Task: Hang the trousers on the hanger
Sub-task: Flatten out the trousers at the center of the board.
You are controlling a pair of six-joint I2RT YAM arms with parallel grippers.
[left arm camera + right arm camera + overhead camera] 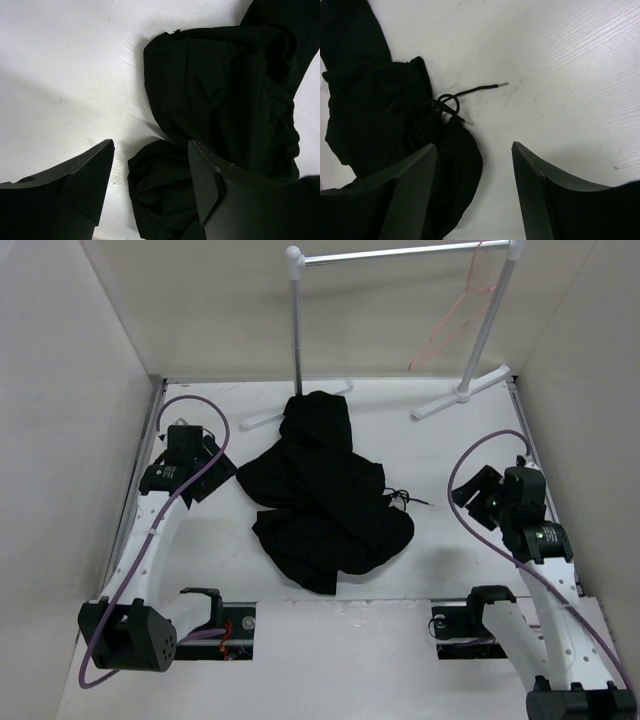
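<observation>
Nearest you, both arms rise from the near edge of the counter. Your left gripper hovers toward the left edge, its fingers spread wide with nothing between them. It is just beside the large, crumpled black fabric trousers, which lie heaped mid-counter. Your right gripper, toward the right edge, is just as wide apart and empty, near the thin black drawstring trailing from the waistband. Beyond, along the far edge, stands the white-and-silver metal garment rack. The thin pink-orange wire hanger hangs bare from its rail near the far right corner. By my judgement nothing is done yet: you must grasp, lift and drape the trousers.
</observation>
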